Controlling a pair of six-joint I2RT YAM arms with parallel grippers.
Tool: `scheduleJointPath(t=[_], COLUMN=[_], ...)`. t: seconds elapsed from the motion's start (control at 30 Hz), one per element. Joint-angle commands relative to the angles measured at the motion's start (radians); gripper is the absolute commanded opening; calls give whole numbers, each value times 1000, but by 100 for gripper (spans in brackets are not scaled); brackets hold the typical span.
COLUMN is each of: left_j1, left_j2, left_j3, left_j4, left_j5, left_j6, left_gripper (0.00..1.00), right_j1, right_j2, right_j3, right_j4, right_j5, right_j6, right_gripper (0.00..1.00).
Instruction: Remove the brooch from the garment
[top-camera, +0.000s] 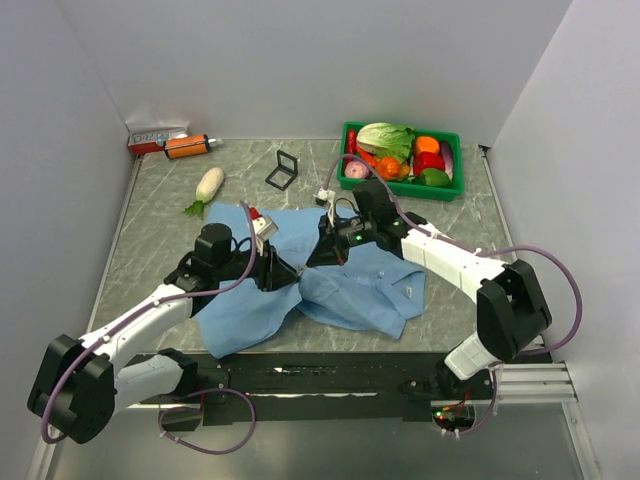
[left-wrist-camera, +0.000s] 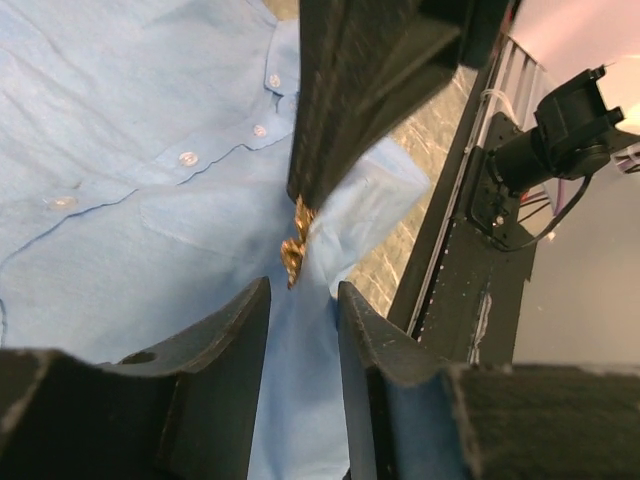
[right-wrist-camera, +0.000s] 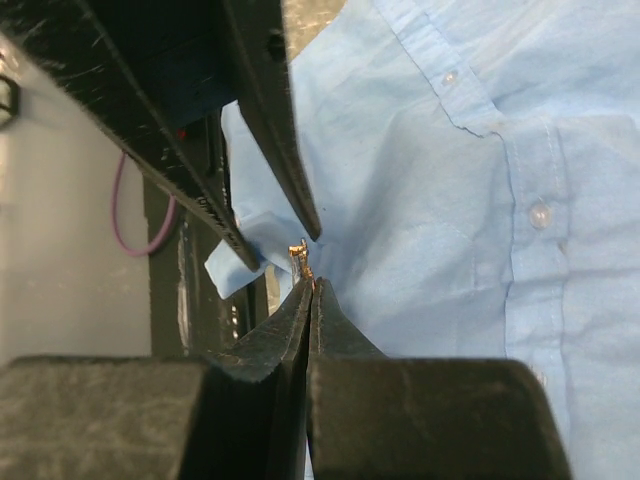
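Observation:
The light blue shirt (top-camera: 350, 290) lies crumpled on the table between the arms. My right gripper (top-camera: 324, 252) is shut, and its tips (right-wrist-camera: 312, 285) pinch the tiny coppery brooch (right-wrist-camera: 300, 256), which still touches a raised fold of cloth. In the left wrist view the brooch (left-wrist-camera: 294, 245) hangs below the right gripper's dark fingers (left-wrist-camera: 350, 110). My left gripper (left-wrist-camera: 303, 300) faces it from the left (top-camera: 284, 274). Its jaws stand apart, with a ridge of the shirt (left-wrist-camera: 300, 380) running between them just under the brooch. Its fingers (right-wrist-camera: 270, 130) show in the right wrist view, with a cloth corner between them.
A green bin (top-camera: 350, 135) of toy vegetables stands at the back right. A white radish (top-camera: 208, 185), a small black stand (top-camera: 283, 170), an orange bottle (top-camera: 188, 146) and a red-and-white box (top-camera: 152, 139) lie at the back left. White walls close in the table.

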Motion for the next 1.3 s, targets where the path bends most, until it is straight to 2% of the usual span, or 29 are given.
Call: scheduleJointPath(t=[0.0,0.13,0.5,0.63,0.8,1.0,1.13,1.27], left_j1=[14,24,74,74,75,75,75,84], left_j2=[25,55,145,173,199,214,223,222], left_j3=[-34,-66,-60,-46,-25,-25,-19,-14], left_j4=[106,234,370,391,426,450,461,434], left_j5=[57,50,88,110,131,129,133,137], left_j6=[-55,-150,-300,-314,-339,-348,-346,-343], left_gripper=[39,38,32,25,29,24,13,11], right_j1=[-24,-26,-29,-27,-27,-30,-38,-55], right_j2=[25,39,41,47,58,72,78,67], right_j3=[27,44,17,20,15,23,18,11], right_j4=[82,81,137,142,160,165,177,196], right_j5=[-71,-81,-95,-94,-95,-100,-109,-114], right_j6=[113,116,181,184,201,208,227,265], right_gripper=[0,0,0,0,0,0,0,0])
